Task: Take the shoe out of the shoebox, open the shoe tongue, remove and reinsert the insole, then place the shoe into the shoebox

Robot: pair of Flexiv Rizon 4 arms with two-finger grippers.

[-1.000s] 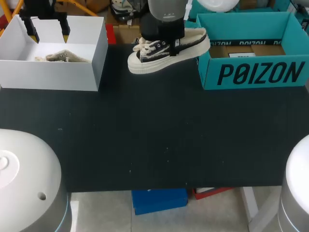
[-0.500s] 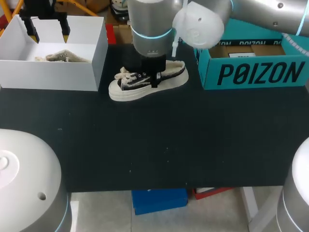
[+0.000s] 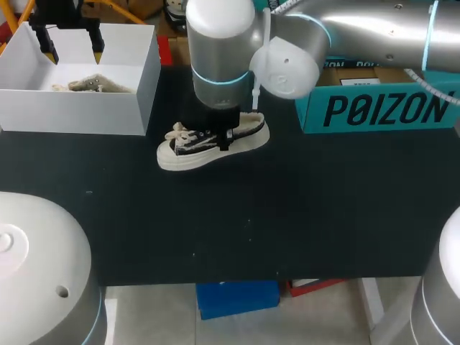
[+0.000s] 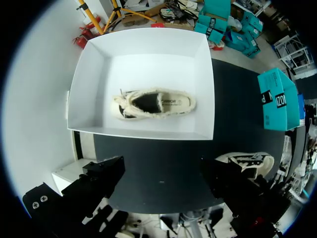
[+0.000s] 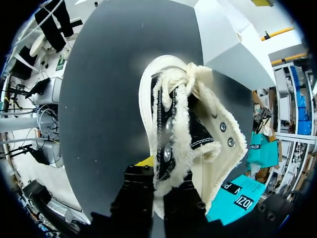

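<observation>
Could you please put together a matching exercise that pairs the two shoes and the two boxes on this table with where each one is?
Things:
1. laced shoe
2. second shoe
3. teal shoebox
4. white box

Places:
A. at the table's far right corner
B. lying inside the white box
C. near the table's middle, held in the jaws of the right arm
D. at the table's far left corner

Pairs: 1-C; 2-B; 3-A; 4-D.
</observation>
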